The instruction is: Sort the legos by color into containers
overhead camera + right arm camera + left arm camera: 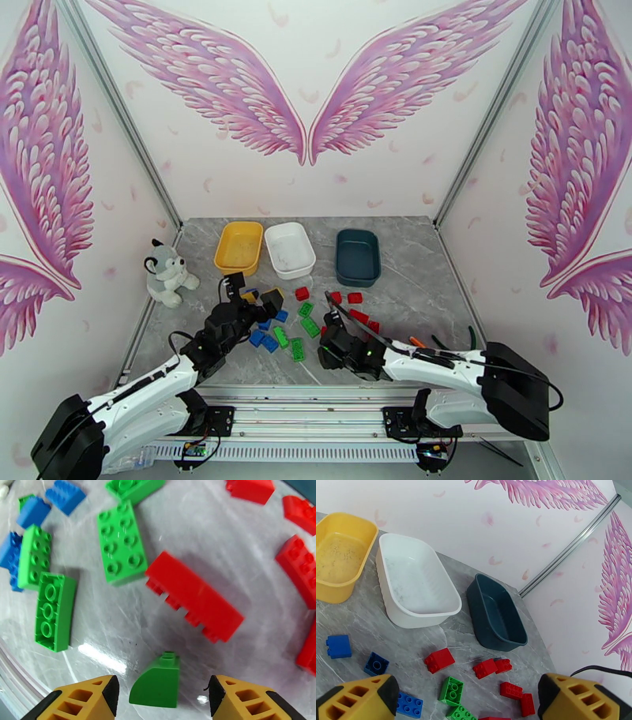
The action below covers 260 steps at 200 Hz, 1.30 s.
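Red, green and blue legos [304,316] lie scattered on the grey table in front of the yellow tray [239,246], white tray [289,249] and teal tray [357,256]; all three trays look empty. My left gripper [259,303] hovers open over the blue and green bricks, holding nothing; its wrist view has red bricks [439,660] and a green brick [451,690] ahead of the gap. My right gripper [162,695] is open and low, with a small curved green brick [156,682] lying between its fingers [85,699], untouched. A long red brick [193,596] lies just beyond.
A plush husky [167,273] sits at the table's left edge. A green two-by-four brick [120,543] and other green bricks [53,610] lie left of the right gripper, more red bricks [302,569] to its right. Walls enclose the table on three sides.
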{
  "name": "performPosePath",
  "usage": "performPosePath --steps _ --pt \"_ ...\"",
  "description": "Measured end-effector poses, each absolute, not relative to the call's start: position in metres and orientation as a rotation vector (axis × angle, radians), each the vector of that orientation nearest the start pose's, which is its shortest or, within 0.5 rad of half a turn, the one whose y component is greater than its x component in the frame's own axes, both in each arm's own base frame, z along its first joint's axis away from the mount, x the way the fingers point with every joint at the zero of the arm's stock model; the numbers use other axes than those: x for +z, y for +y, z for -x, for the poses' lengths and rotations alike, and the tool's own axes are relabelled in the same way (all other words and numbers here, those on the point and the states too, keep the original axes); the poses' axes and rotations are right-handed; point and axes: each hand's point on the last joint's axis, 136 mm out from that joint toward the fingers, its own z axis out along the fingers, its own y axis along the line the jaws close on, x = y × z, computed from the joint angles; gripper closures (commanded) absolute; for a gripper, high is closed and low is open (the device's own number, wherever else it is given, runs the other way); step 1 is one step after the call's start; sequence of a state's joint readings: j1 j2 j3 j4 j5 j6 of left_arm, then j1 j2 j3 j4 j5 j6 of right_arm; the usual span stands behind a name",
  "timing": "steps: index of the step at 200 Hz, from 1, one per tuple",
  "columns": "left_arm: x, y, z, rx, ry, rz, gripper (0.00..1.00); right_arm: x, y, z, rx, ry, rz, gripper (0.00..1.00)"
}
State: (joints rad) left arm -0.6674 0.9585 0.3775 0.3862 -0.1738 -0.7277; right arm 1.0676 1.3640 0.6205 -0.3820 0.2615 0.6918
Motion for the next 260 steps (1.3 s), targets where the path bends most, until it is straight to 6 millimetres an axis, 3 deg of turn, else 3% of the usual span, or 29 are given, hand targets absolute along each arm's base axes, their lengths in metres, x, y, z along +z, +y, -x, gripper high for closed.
performPosePath --steps 39,73,95,124,167,207,233,260 --pt "0.202 -0.19 -0.29 -0.862 1.816 0.194 0.01 0.022 0.245 -0.179 0.148 2.631 0.423 0.43" --pt "0.187 -0.194 -0.295 -0.846 1.876 0.184 0.01 0.019 0.247 -0.181 0.099 2.623 0.408 0.44" --pt "0.182 -0.202 -0.3 -0.85 1.934 0.152 0.01 0.02 0.245 -0.181 0.081 2.618 0.4 0.51" --pt "0.197 -0.221 -0.309 -0.876 1.976 0.077 0.01 0.022 0.242 -0.182 0.071 2.611 0.37 0.66" --pt "0.197 -0.243 -0.322 -0.861 2.124 -0.003 0.01 0.032 0.239 -0.181 0.112 2.59 0.347 0.72" --pt "0.187 -0.265 -0.313 -0.96 2.184 -0.149 0.01 0.06 0.229 -0.185 0.153 2.521 0.306 0.73" --pt "0.198 -0.271 -0.3 -1.019 2.151 -0.266 0.01 0.09 0.221 -0.191 0.182 2.436 0.26 0.73" --pt "0.216 -0.261 -0.279 -1.041 2.051 -0.35 0.01 0.116 0.213 -0.203 0.186 2.372 0.221 0.75"
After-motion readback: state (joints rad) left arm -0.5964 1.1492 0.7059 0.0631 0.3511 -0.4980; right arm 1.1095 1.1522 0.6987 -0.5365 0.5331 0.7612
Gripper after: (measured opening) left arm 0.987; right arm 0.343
